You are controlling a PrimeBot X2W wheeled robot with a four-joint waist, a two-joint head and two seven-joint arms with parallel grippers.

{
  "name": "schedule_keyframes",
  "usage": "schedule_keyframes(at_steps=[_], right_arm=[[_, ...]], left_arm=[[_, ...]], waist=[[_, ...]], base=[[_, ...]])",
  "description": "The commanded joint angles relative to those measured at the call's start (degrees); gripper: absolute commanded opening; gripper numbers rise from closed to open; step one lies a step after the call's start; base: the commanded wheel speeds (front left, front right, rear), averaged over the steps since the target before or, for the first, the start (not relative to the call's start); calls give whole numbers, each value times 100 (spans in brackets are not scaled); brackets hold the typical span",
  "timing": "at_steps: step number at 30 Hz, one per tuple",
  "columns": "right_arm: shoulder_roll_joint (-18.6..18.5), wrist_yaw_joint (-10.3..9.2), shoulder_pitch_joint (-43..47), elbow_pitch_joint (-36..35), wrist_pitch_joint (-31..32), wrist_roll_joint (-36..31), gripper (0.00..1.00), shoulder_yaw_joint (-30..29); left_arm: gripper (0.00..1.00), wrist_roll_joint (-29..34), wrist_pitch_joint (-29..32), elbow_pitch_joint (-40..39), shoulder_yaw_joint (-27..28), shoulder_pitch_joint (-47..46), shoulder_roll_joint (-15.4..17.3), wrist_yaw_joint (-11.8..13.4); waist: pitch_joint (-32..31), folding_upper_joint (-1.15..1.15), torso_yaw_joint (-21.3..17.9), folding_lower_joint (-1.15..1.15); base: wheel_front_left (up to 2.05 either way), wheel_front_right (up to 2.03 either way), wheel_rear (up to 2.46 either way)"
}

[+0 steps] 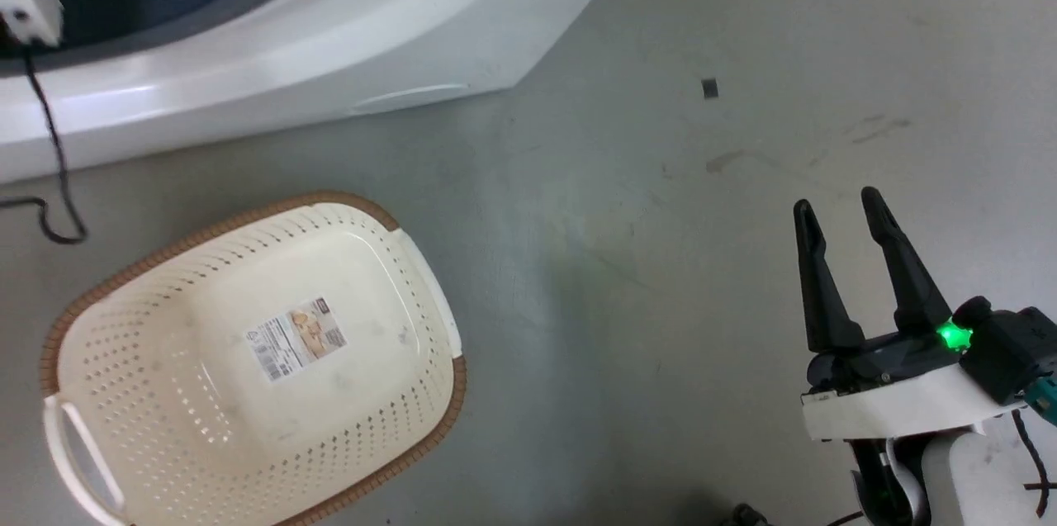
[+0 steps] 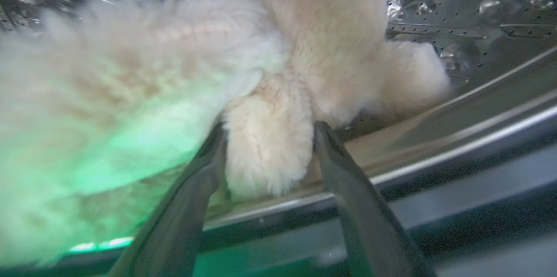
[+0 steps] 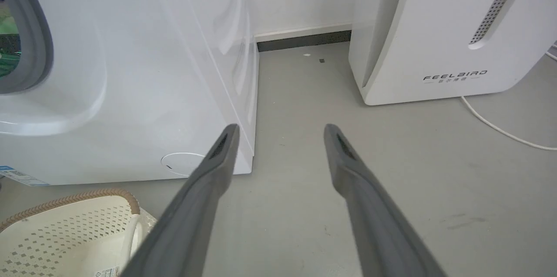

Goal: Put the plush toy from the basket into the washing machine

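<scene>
At drum lip (image 2: 435,138), plush toy (image 2: 217,72) within tool (image 2: 270,127)

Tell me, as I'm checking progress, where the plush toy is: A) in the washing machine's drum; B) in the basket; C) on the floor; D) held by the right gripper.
A: the plush toy lies on the washing machine drum; the basket has a bare bottom.

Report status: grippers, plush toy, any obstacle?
Left gripper open, straddling one limb of the plush toy; right gripper open, idle over floor. Toy inside washing machine, basket empty. That limb rests on the drum lip.
</scene>
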Motion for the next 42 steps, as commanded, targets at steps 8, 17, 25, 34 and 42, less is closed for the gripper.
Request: schedule_keyframes(at_steps=[8, 17, 25, 34, 42], right_arm=[[-3, -5, 118, 197, -27, -231, 100, -127], [-3, -5, 455, 328, -27, -380, 100, -259], [-3, -5, 727, 350, -27, -430, 100, -229], [-3, -5, 1061, 334, -27, -415, 100, -264], [-3, -5, 1298, 369, -27, -373, 100, -256]], left_arm=[[100, -500, -895, 90, -270, 983, -284, 25], [100, -546, -1063, -1685, 249, 2586, -647, 224], [100, -163, -1064, -3908, 957, 4577, -1167, 615], [100, 349, -1065, -5277, 1202, 6219, -1725, 965], [100, 593, -1065, -5473, 1372, 6996, -2080, 1008]], waist=[[-1112, 0, 381, 0], [-2205, 0, 821, 0], [-2892, 0, 1074, 0], [-3376, 0, 1286, 0], [-3643, 0, 1362, 0]], base=[[0, 0, 0], [0, 0, 0], [0, 0, 0], [0, 0, 0], [0, 0, 0]])
